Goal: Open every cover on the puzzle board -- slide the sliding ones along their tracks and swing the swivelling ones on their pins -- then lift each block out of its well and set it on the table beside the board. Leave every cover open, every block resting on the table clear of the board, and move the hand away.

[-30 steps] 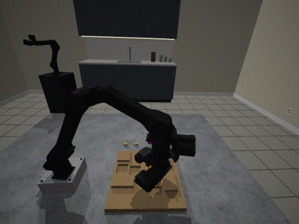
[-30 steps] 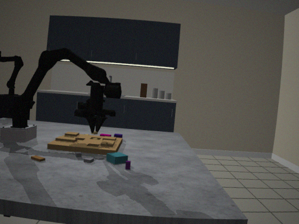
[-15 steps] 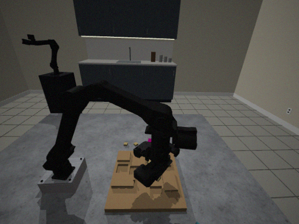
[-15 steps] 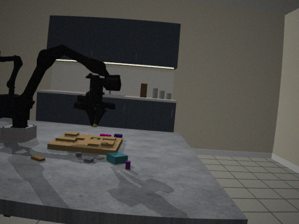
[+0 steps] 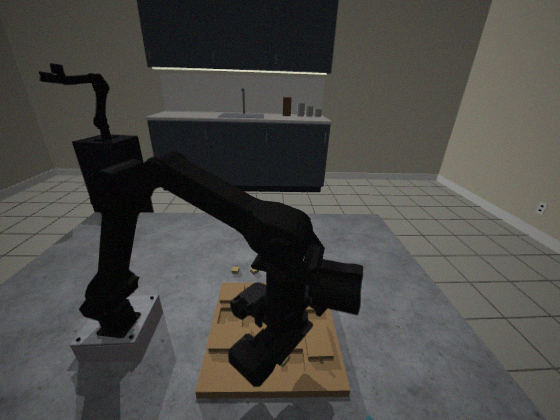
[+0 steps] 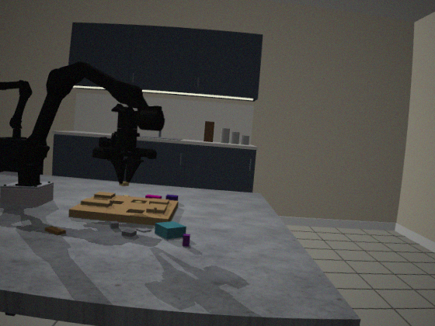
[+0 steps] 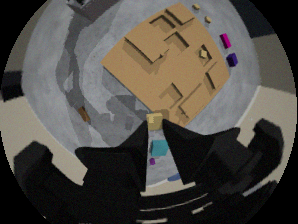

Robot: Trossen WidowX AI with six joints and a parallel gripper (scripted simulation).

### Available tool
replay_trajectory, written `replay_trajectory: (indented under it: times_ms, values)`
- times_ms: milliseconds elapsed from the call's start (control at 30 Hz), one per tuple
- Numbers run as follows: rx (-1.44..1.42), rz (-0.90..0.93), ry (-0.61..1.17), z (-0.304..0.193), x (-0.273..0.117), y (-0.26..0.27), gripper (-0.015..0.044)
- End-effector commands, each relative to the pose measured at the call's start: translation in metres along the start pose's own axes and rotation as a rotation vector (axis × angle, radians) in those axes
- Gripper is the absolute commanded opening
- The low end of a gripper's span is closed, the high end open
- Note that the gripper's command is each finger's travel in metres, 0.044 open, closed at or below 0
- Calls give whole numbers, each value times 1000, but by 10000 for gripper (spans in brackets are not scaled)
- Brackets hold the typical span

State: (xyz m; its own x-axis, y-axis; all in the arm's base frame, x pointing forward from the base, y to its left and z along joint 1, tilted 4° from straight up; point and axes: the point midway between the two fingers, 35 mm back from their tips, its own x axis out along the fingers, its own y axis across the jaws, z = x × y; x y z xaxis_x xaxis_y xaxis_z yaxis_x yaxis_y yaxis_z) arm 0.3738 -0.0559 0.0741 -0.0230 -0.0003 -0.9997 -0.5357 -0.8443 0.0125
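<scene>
My gripper (image 6: 124, 181) is shut on a small yellow block (image 6: 124, 184) (image 7: 155, 121), held well above the puzzle board (image 5: 212, 382) (image 6: 78, 213) (image 7: 117, 63). In the wrist view the block overlaps the board's lower edge. Another small yellow block (image 7: 203, 54) sits in an uncovered well. Two more yellow blocks lie on the table past the board's far edge, one (image 5: 235, 270) (image 7: 196, 7) to the left of the other (image 5: 254, 270) (image 7: 208, 19). Raised wooden covers include one at the left (image 5: 222, 340) and one at the right (image 5: 320, 340). Several wells stand open. The arm hides the board's middle in the top view.
A teal box (image 6: 170, 230) (image 7: 159, 147) and a small purple block (image 6: 186, 240) (image 7: 152, 161) lie in front of the board. Magenta (image 6: 153, 196) (image 7: 225, 41) and dark violet (image 6: 172, 197) (image 7: 232, 60) pieces lie beyond it. An orange-brown piece (image 6: 55, 230) (image 7: 83, 114) and a grey piece (image 6: 129, 233) lie in front.
</scene>
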Motion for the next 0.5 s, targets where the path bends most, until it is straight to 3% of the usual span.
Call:
replay_trajectory:
  times_ms: [0, 467]
  values:
    - [-2, 8, -2, -2, 1, 17, 80]
    - [-2, 13, -2, -4, 1, 72, 80]
